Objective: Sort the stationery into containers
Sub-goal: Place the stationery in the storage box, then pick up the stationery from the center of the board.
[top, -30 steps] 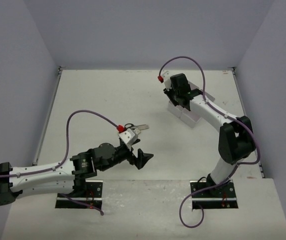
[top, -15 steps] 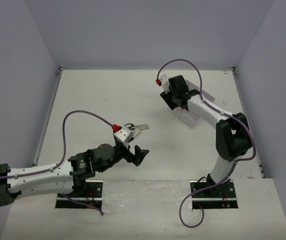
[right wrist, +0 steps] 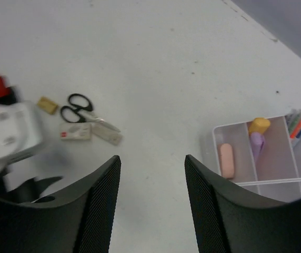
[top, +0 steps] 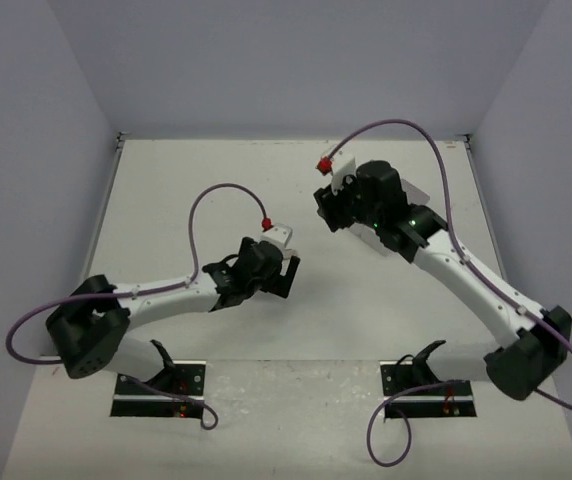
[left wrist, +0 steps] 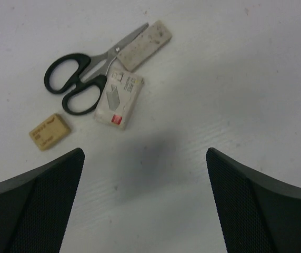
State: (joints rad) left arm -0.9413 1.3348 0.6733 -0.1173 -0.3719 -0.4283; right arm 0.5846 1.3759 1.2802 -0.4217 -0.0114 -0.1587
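Note:
Black-handled scissors (left wrist: 82, 79) lie on the table with a grey speckled eraser (left wrist: 145, 45), a white staple box (left wrist: 120, 98) and a tan eraser (left wrist: 49, 132) around them. My left gripper (left wrist: 144, 158) hovers open and empty just short of them; in the top view (top: 284, 270) it hides them. My right gripper (right wrist: 151, 161) is open and empty above bare table between the scissors (right wrist: 82, 113) and the white divided container (right wrist: 213, 145). The container holds a pink eraser (right wrist: 226, 159), a purple marker (right wrist: 257, 145), an orange marker (right wrist: 259, 125) and several pens (right wrist: 298, 124).
The left wrist's white camera housing (right wrist: 8, 132) shows at the left of the right wrist view, close to the scissors group. In the top view the right arm (top: 446, 260) covers most of the container (top: 376, 243). Grey walls enclose the table on three sides.
The left arm has swung forward and now covers the scissors in the top view. The right arm has shifted, its elbow out to the right, its gripper off the container towards the table's middle.

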